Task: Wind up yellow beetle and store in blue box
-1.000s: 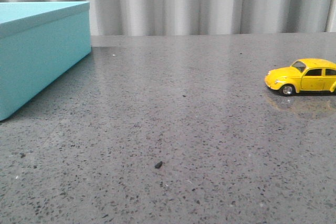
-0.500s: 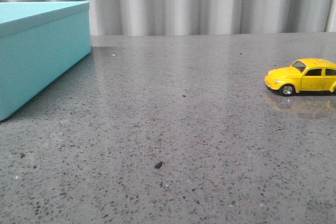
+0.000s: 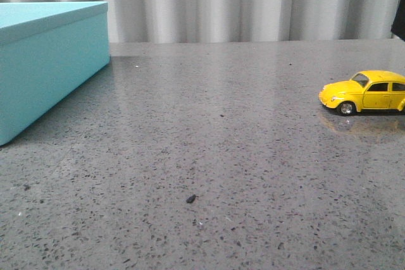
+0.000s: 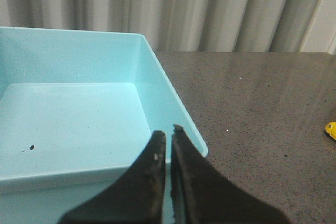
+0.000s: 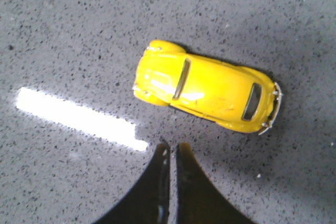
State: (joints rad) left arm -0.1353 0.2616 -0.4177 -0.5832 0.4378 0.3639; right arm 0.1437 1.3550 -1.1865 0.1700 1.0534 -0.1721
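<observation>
The yellow beetle [image 3: 367, 93] stands on its wheels on the grey table at the right edge of the front view. In the right wrist view the beetle [image 5: 207, 86] is seen from above, and my right gripper [image 5: 172, 146] hangs shut and empty above the table just beside it. The blue box [image 3: 44, 61] stands at the far left. In the left wrist view the box [image 4: 157, 72] is open with nothing in it but a dark speck, and my left gripper [image 4: 168, 132] is shut and empty over its near right corner.
A grey speckled table [image 3: 209, 156] with a small dark crumb [image 3: 190, 198] near the front. A pale pleated curtain [image 3: 253, 4] runs along the back. A dark part of the right arm [image 3: 400, 20] shows at the top right edge of the front view.
A dark part of the right arm has come into the front view at the upper right edge. The beetle and the box have not moved.
</observation>
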